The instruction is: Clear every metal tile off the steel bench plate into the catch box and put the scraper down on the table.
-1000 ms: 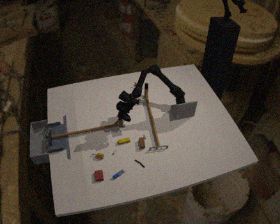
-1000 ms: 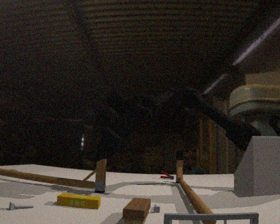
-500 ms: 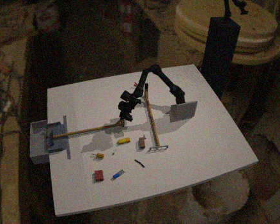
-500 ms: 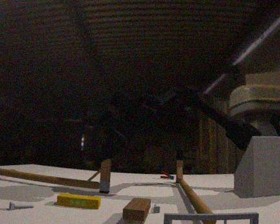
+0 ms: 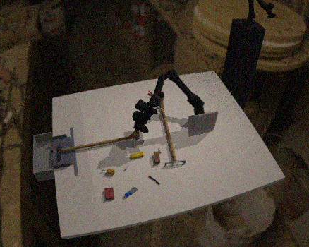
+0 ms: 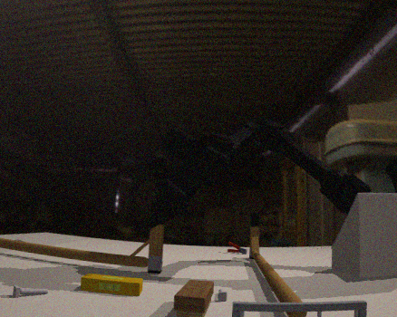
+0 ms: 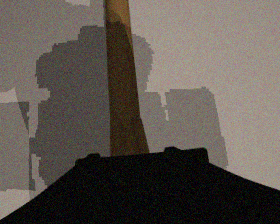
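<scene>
The long scraper's wooden handle [image 5: 96, 143] [image 6: 101, 257] [image 7: 122, 75] runs from my gripper to the far left. Its dark head [image 5: 55, 156] is over the plate's outer edge, by the catch box. My gripper [image 5: 137, 133] is shut on the upright grip at the scraper's near end, low over the table; in the exterior view the fingers are lost in the dark. The steel plate [image 5: 67, 144] lies at the table's left edge, partly shaded. The grey catch box [image 5: 43, 173] adjoins its far end. I cannot make out separate metal tiles on the plate or in the box.
A second wooden-handled tool [image 5: 168, 132] [image 6: 275, 281] with a frame head lies right of the gripper. A yellow block [image 5: 137, 155] [image 6: 111, 285], a brown block [image 5: 156, 157] [image 6: 193, 296], a red block [image 5: 109, 193], a blue item [image 5: 128, 193] and a black strip [image 5: 154, 180] lie nearer the front.
</scene>
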Robot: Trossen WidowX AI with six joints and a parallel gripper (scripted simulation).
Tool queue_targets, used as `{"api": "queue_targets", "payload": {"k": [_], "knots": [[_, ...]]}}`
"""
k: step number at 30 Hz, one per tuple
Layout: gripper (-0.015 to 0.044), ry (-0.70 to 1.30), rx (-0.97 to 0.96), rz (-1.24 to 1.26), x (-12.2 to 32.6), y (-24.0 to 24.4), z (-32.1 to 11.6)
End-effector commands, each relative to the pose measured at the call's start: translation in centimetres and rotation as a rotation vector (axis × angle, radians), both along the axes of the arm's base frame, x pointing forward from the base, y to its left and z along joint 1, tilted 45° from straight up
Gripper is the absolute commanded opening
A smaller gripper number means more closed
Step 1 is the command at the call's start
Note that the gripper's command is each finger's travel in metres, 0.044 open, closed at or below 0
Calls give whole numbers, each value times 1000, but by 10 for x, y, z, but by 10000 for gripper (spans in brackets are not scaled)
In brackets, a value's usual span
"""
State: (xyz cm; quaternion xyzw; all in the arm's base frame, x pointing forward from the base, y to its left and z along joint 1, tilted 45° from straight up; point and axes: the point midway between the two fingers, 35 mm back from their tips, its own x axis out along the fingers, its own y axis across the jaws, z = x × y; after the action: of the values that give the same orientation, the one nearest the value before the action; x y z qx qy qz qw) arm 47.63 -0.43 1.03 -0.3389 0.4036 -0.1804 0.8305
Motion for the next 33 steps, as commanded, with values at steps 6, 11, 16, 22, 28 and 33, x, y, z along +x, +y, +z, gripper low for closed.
{"api": "queue_targets", "payload": {"k": [6, 11, 16, 22, 28, 33], "knots": [[0, -17, 2, 6, -6, 6, 5], [0, -17, 3, 6, -11, 6, 5], [0, -17, 3, 7, -15, 6, 5], [0, -17, 3, 7, -21, 7, 5], [0, -17, 3, 7, -27, 7, 5], [0, -17, 3, 8, -31, 7, 5]]}}
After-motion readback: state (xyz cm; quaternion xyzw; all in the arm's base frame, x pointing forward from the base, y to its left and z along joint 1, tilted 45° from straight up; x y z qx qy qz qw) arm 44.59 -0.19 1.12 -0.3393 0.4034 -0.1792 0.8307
